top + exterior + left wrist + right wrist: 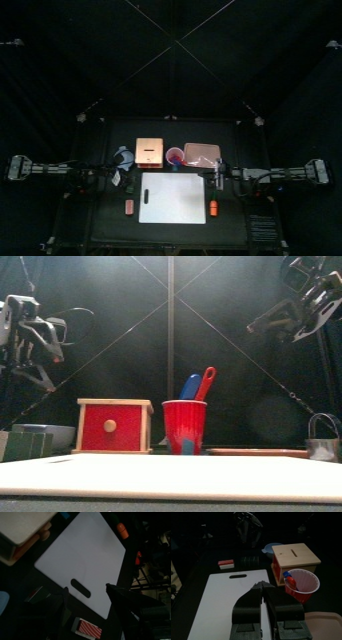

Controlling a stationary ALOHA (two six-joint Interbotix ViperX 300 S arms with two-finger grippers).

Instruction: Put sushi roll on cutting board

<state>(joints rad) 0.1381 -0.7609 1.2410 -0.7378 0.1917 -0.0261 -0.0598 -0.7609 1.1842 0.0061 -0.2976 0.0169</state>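
The white cutting board (174,198) lies flat at the table's front middle. It also shows in the left wrist view (83,554) and the right wrist view (228,602). A dark ridged piece (251,560), possibly the sushi roll, sits on the black table just past the board's handle-hole end. I cannot make it out in the top view. My left gripper (123,173) is open and empty, raised above the board's left edge (87,594). My right gripper (214,176) is shut and empty, raised above the board's right edge (262,588).
A small reddish piece (130,207) lies left of the board and a small orange piece (213,208) right of it. Behind the board stand an orange-tan box (150,152), a red cup (175,156) with utensils and a pink tray (202,154). A bluish bowl (272,548) sits beside the box.
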